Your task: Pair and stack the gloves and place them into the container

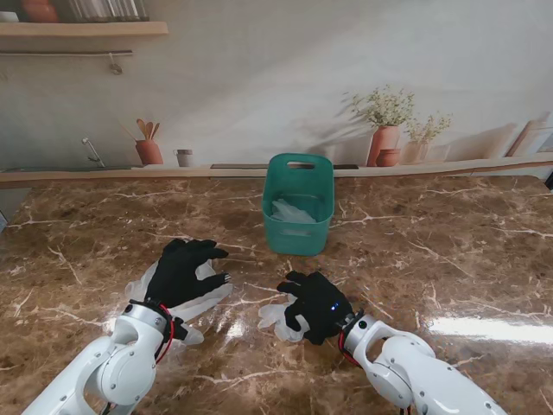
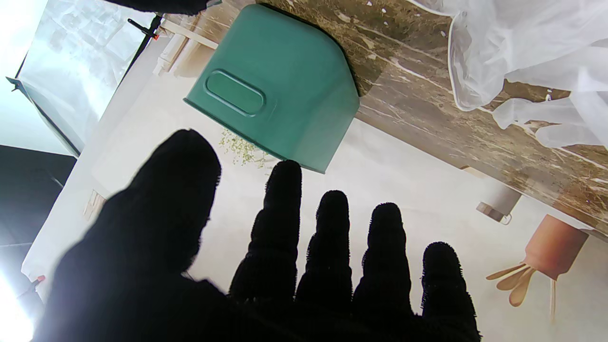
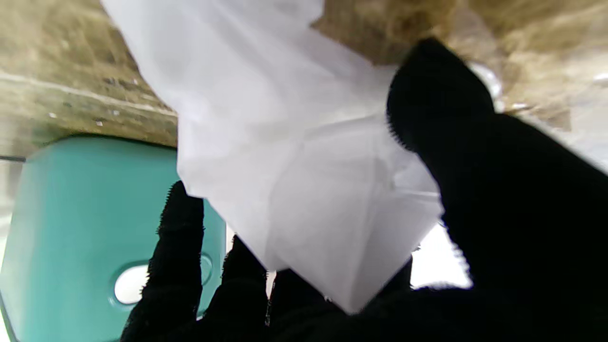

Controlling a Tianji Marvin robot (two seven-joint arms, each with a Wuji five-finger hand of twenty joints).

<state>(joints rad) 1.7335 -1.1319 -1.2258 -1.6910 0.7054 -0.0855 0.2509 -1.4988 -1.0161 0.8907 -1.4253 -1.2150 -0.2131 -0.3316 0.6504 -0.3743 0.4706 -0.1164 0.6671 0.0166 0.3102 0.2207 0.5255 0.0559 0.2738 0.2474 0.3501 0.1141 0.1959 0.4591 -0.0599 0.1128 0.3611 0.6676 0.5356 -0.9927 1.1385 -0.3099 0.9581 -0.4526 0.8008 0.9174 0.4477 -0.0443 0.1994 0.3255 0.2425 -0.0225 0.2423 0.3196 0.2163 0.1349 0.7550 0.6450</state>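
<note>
worktop (image 1: 449,259): brown marble pattern, pale veins. container (image 1: 298,204): teal green, plain. gloves: translucent white, one under the left hand (image 1: 200,303), one at the right hand (image 1: 275,315), more in the container (image 1: 294,212). left hand (image 1: 180,272) and right hand (image 1: 318,304): black fabric covering; arms white, red wiring at wrists.

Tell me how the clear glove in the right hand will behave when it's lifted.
Probably floppy: the clear glove already folds and creases in the right hand. Likely very light, since the film is thin and see-through. It may slip, as only the thumb and fingers seem to pinch it.
</note>
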